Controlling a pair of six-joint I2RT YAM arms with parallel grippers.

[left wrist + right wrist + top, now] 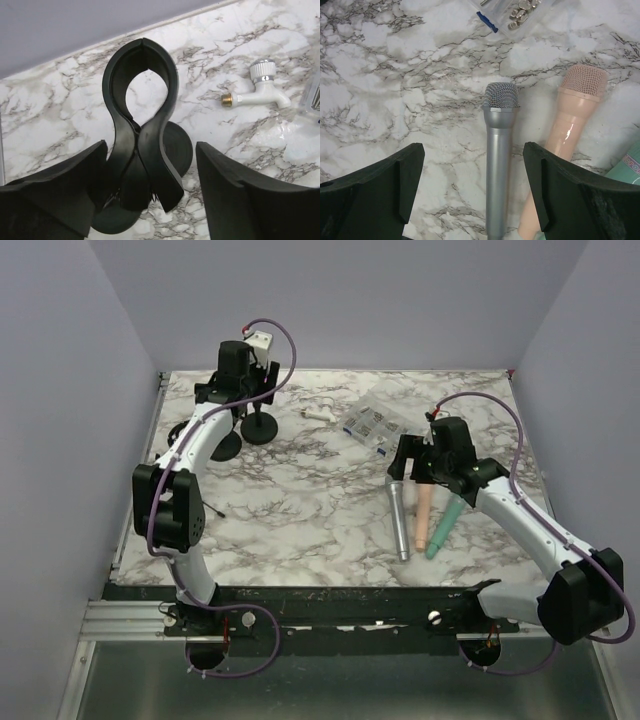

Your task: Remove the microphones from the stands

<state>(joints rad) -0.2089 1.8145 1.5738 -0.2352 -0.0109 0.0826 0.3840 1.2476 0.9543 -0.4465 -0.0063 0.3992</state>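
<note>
The left gripper (pixel 150 170) is wide open, one finger on each side of the black stand clip (pixel 142 115); if it touches the clip, I cannot tell. The right gripper (pixel 474 155) is also spread wide and holds nothing. The silver microphone (pixel 499 165) lies flat on the table (pixel 380 75) between its fingers. There are three microphones in a row: next come the pink microphone (pixel 575 115) and the green microphone (pixel 631 167).

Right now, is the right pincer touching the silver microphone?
Apart. In the right wrist view the silver microphone lies between the fingers of the open right pincer, with marble showing on both sides.
</note>
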